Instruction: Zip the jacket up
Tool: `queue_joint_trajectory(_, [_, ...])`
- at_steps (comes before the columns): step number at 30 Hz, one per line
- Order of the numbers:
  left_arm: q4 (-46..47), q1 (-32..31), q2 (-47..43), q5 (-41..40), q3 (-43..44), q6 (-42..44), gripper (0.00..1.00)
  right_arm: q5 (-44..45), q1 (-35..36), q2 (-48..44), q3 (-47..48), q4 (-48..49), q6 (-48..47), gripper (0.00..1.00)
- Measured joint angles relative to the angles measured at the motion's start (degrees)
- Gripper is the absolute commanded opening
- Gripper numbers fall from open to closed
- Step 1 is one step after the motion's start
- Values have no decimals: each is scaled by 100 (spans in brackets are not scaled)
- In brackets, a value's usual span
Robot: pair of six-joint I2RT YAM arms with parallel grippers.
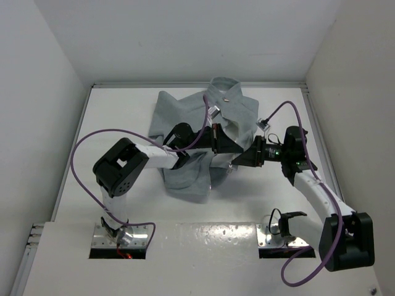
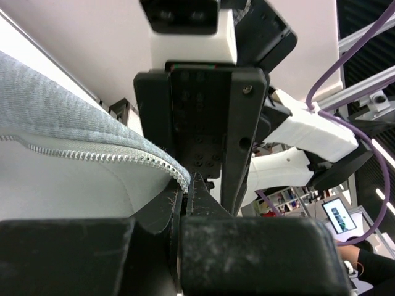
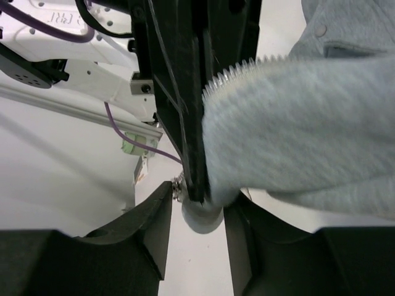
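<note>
The rumpled light grey jacket [image 1: 185,117] lies on the worktop [image 1: 111,123], its toothed zipper edge [image 2: 92,154] pinched by left fingers [image 2: 92,259], right fingers [image 3: 123,246] part open at a fold [image 3: 202,216].

- Counter [image 1: 123,105]: white, flat, matte; a glossy, reflective patch [image 1: 210,234] at the near middle edge.
- Left wall [image 1: 37,92], right wall [image 1: 358,80], far wall [image 1: 185,37]: plain white panels, closing the counter in on three sides.
- Metal rail [image 1: 28,246]: pale, stepped, at the near left corner.
- Light: even and soft, faint shadows only.
- Room beyond, seen from the left wrist: lit screen [image 2: 339,213], dark slatted panel [image 2: 367,15], bright ceiling strips [image 2: 382,197], blurred shelving [image 2: 290,197].
</note>
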Motion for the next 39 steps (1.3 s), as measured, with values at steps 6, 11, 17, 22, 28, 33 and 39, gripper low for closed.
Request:
queue_joint_trajectory(6, [-44,-76,0,31,0,116,0,-28,33,55,55,52,24,36])
queue_joint_trajectory(11, [-68,-79,0,118,9,129,0,-66,103,48,52,-136,-155,35])
queue_joint_trajectory(17, [-87,-96,2,175,103,81,0,-151,162,-74,52,-431,-455,33])
queue_joint_trajectory(22, [-76,-96,13,210,164,13,0,-208,223,-114,55,-748,-758,22])
queue_joint_trajectory(28, [-90,-98,13,238,175,42,0,-146,225,-116,107,-1016,-979,2])
queue_joint_trajectory(33, [-221,-118,9,234,175,297,0,-63,229,-116,291,-1587,-1244,38])
queue_joint_trajectory(39, [-365,-160,-72,227,70,487,0,44,260,-116,509,-2192,-1646,29])
